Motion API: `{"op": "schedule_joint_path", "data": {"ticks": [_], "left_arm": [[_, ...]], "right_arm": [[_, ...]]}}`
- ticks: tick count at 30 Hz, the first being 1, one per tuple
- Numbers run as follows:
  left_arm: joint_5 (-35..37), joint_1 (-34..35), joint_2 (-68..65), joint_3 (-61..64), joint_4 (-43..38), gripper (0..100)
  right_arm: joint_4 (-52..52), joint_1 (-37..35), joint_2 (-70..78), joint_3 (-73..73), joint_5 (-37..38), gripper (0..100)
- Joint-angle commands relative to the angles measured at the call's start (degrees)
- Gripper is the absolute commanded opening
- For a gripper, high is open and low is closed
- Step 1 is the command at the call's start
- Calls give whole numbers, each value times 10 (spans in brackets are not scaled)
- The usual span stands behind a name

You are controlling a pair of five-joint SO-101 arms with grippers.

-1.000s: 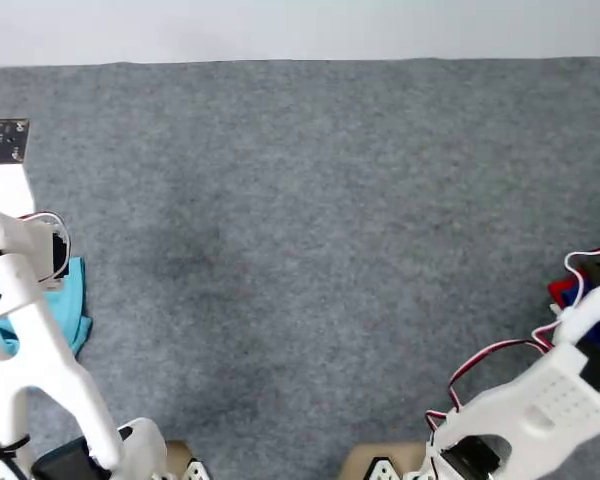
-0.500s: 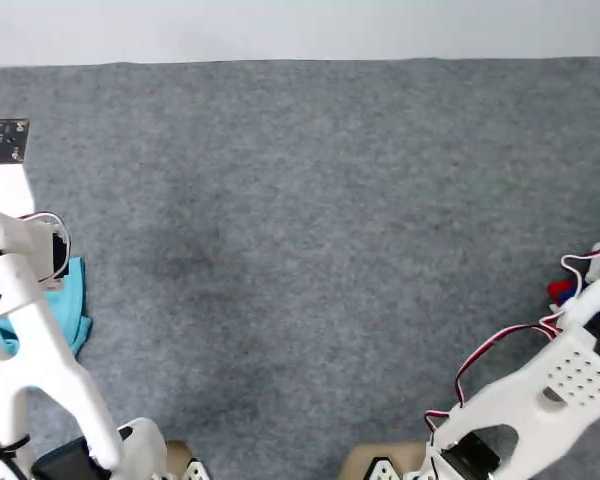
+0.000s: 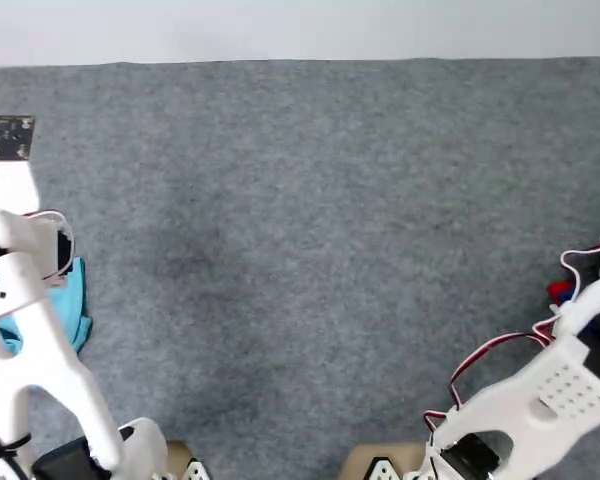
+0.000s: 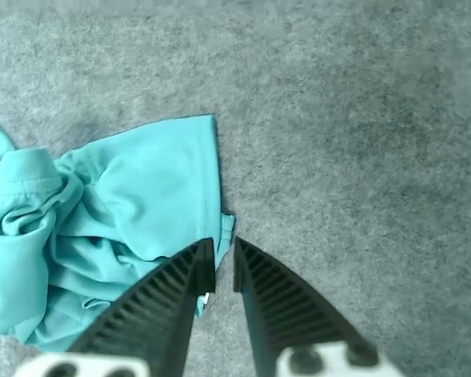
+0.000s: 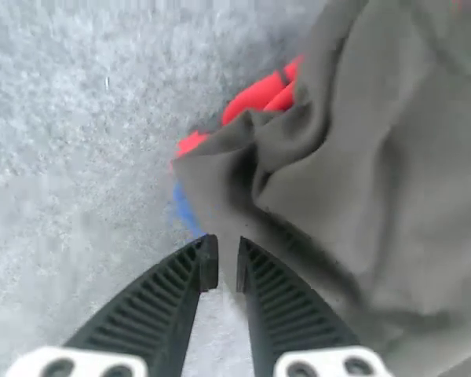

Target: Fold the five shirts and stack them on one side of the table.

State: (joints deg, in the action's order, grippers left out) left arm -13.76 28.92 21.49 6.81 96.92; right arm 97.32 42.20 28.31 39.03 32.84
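A crumpled teal shirt (image 4: 102, 228) lies on the grey felt table (image 4: 361, 157); in the high view the teal shirt (image 3: 72, 310) peeks out beside my left arm (image 3: 20, 320) at the table's left edge. My left gripper (image 4: 222, 250) is shut, its tips well above the shirt's edge. At the table's right edge a dark grey shirt (image 5: 361, 173) lies over a red shirt (image 5: 259, 98) and a blue one (image 5: 183, 208). My right gripper (image 5: 224, 245) is shut, its tips at the grey shirt's edge. A bit of the red shirt (image 3: 560, 292) shows by my right arm (image 3: 550, 390).
The grey felt table (image 3: 310, 220) stretches wide between the two arms. Its far edge meets a white wall (image 3: 300, 30). Red and white cables (image 3: 500, 355) loop along the right arm.
My right arm came down a little and shifted slightly sideways. The left arm shifted very slightly away from the table's front edge.
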Motion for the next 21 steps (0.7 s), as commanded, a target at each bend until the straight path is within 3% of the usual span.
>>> {"op": "schedule_joint_path", "data": {"ticks": [1, 14, 21], "left_arm": [[-5, -26, 13, -1, -11, 51], [-5, -48, 17, -1, -6, 51], [-5, -48, 17, -1, -6, 51]], "right_arm": [[-70, -7, -29, 4, 10, 46], [-417, 12, 161, 5, 13, 46], [-417, 17, 118, 12, 10, 46]]}}
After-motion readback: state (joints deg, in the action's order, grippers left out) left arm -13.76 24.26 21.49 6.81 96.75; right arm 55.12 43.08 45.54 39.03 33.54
